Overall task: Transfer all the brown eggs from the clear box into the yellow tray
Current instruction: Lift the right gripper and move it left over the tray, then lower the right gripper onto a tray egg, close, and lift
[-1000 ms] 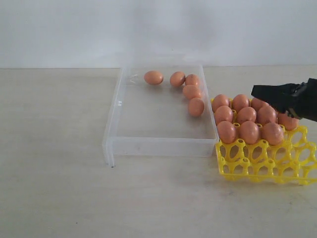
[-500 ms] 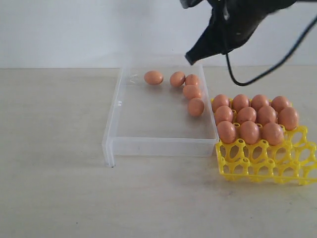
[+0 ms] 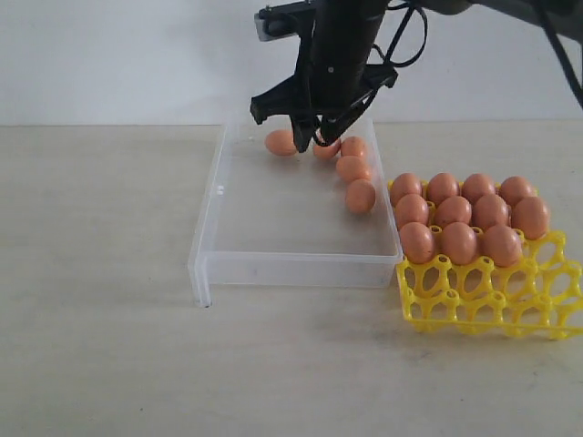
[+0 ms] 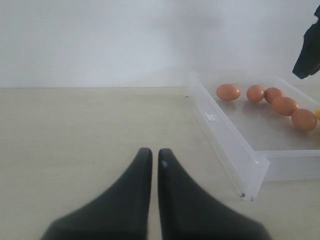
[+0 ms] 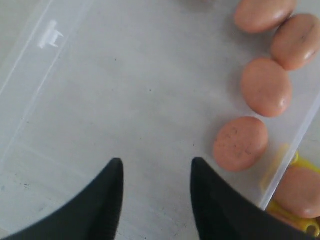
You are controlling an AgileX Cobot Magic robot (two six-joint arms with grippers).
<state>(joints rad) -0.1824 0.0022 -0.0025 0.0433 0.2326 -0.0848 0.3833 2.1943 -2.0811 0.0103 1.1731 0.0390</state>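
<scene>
Five brown eggs [image 3: 361,196] lie along the far and right sides of the clear box [image 3: 291,269]. The yellow tray [image 3: 492,305] to its right holds several eggs [image 3: 459,242] in its back rows. My right gripper [image 3: 312,137] hangs open over the box's far end, between two eggs and partly hiding one. In the right wrist view the right gripper [image 5: 156,167] is empty over the bare box floor, and the nearest egg [image 5: 240,144] lies beside one finger. My left gripper [image 4: 152,152] is shut and empty over the table, short of the box [image 4: 225,142].
A pale wall stands behind the beige table [image 3: 100,273]. The right arm's black body and cables [image 3: 337,45] reach in from the upper right over the box. The tray's front rows [image 3: 537,314] hold no eggs.
The right arm swung from over the tray, up and left across the back, and came down over the box's far end. Eggs, box and tray stayed put.
</scene>
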